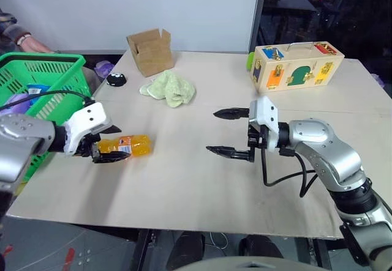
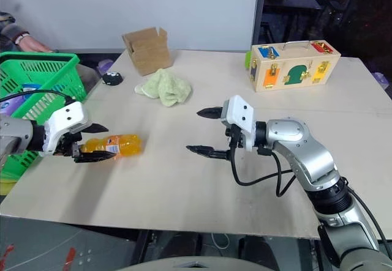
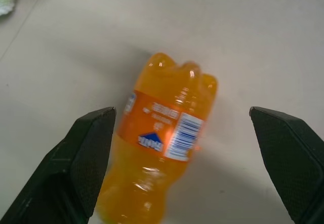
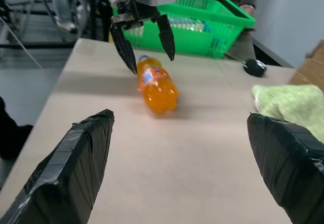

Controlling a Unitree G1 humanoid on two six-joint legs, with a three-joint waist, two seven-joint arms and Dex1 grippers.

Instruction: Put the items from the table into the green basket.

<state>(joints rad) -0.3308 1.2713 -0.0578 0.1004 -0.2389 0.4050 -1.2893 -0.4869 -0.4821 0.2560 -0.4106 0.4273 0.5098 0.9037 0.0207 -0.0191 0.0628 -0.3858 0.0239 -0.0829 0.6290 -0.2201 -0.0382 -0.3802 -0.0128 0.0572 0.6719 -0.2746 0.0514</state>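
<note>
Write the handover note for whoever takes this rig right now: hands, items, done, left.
Left hand: open, fingers straddling the orange drink bottle lying on the beige table, not yet closed.
Right hand: open, empty, over mid-table.
Pale green terry cloth: on the table near the brown cardboard box.
Bright green plastic basket: at the table's left edge, some items inside.
Left: basket the bottle, then the cloth.

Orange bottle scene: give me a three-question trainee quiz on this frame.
1. True or false: the left gripper has closed on the orange plastic drink bottle.
2. What lies between the brown cardboard box and the bottle: A) pale green terry cloth, B) wooden latch box?
3. Which side of the beige table holds the bright green plastic basket, by the robot's own sides?

Key: 1 false, open astride it; 2 A; 3 left.
</note>
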